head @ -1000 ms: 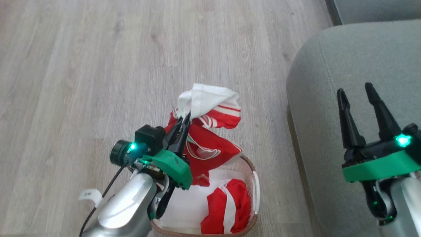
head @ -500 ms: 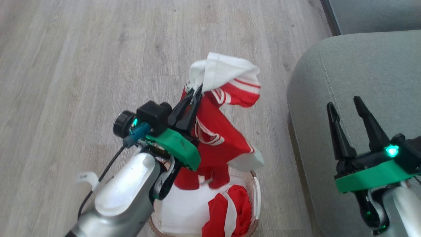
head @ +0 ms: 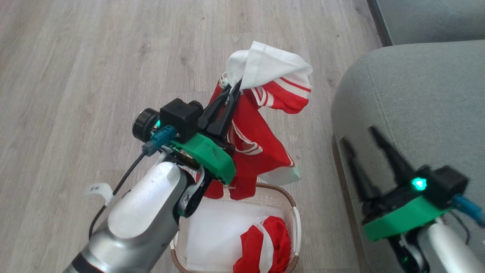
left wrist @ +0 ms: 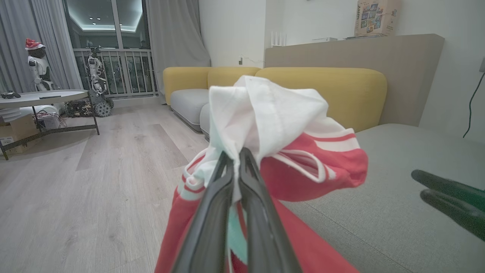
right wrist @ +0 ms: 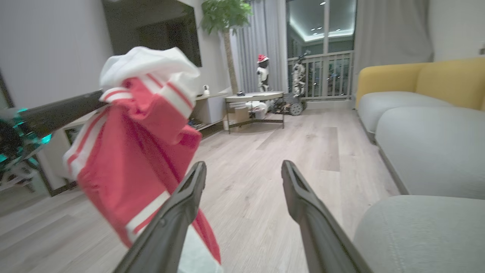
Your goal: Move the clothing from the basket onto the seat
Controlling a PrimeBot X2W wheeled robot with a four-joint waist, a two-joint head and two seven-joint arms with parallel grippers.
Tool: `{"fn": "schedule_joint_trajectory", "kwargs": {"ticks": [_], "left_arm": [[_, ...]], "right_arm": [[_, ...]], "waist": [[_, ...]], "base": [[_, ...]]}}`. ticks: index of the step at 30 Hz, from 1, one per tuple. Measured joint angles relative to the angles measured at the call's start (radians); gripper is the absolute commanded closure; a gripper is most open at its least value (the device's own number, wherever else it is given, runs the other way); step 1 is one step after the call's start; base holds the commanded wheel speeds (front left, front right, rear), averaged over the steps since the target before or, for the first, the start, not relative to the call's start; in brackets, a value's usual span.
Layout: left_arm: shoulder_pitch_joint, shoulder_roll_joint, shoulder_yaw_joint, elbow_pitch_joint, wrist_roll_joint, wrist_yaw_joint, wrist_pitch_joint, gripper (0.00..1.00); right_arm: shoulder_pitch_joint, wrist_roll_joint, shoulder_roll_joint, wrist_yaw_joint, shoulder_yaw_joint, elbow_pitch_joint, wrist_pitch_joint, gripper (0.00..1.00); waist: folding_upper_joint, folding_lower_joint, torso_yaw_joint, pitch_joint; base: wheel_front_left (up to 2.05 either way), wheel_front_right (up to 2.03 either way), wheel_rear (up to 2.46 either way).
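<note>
Two fingers of your left gripper (head: 232,88) are pressed together on a bunch of white cloth at the top of a red garment (head: 257,148). In the left wrist view the tips meet with only fabric between them. Garment held. It hangs from that pinch in the air above the basket (head: 293,206). Its lowest red folds overlap the basket's far rim in the head view; you cannot tell whether they touch it. White stripes cross the folded part just beside the fingertips, and a white band edges the lower hem.

Your right gripper (head: 359,135): fingers spread wide, nothing between them. It hovers at the edge of the seat (head: 416,94) on the basket side, a little blurred in the head view. In the right wrist view the hanging garment sits left of those fingers, apart from them.

Inside the basket a second red garment (head: 261,246) with a white stripe lies crumpled on the white liner (head: 216,235), at the side nearer the seat. The basket stands on the pale wood floor (head: 94,76), just beside the seat's rounded corner. The seat is grey-green, with a stitched seam running along its top near the edge. Beyond it, your left wrist view takes in a yellow sofa back (left wrist: 322,87) and a low round table (left wrist: 41,94) off to the left.
</note>
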Motion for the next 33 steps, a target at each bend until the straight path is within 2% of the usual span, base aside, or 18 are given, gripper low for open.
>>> {"fn": "schedule_joint_trajectory", "kwargs": {"ticks": [9,16,21,23,28,33], "left_arm": [[-0.027,-0.005,-0.026,0.002,0.000,-0.018,0.012,1.00],[-0.041,-0.014,-0.032,0.008,-0.001,-0.027,0.017,1.00],[-0.044,-0.029,-0.056,0.008,-0.002,-0.041,0.020,1.00],[-0.049,-0.038,-0.059,0.007,-0.009,-0.045,0.020,1.00],[-0.054,-0.052,-0.070,0.006,-0.022,-0.055,0.020,1.00],[-0.054,-0.064,-0.090,0.003,-0.023,-0.058,0.021,1.00]], "right_arm": [[-0.053,0.059,-0.118,0.000,0.271,0.016,0.000,0.00],[-0.220,0.066,-0.154,0.000,0.481,0.164,0.000,0.00],[-0.311,0.051,-0.130,0.000,0.523,0.313,0.000,0.00],[-0.340,0.034,-0.101,0.000,0.526,0.362,0.000,0.00],[-0.397,0.001,-0.014,0.000,0.551,0.435,0.000,0.00],[-0.403,-0.002,0.037,0.000,0.545,0.476,0.000,0.00]], "waist": [[0.0000,0.0000,0.017,0.001],[0.0000,0.0000,0.032,0.001],[0.0000,0.0000,0.053,-0.001],[0.0000,0.0000,0.061,-0.002],[0.0000,0.0000,0.076,0.000],[0.0000,0.0000,0.093,0.003]], "base": [[0.00,0.00,0.00],[0.00,0.00,0.00],[0.00,0.00,0.00],[0.00,0.00,0.00],[0.00,0.00,0.00],[0.00,0.00,0.00]]}}
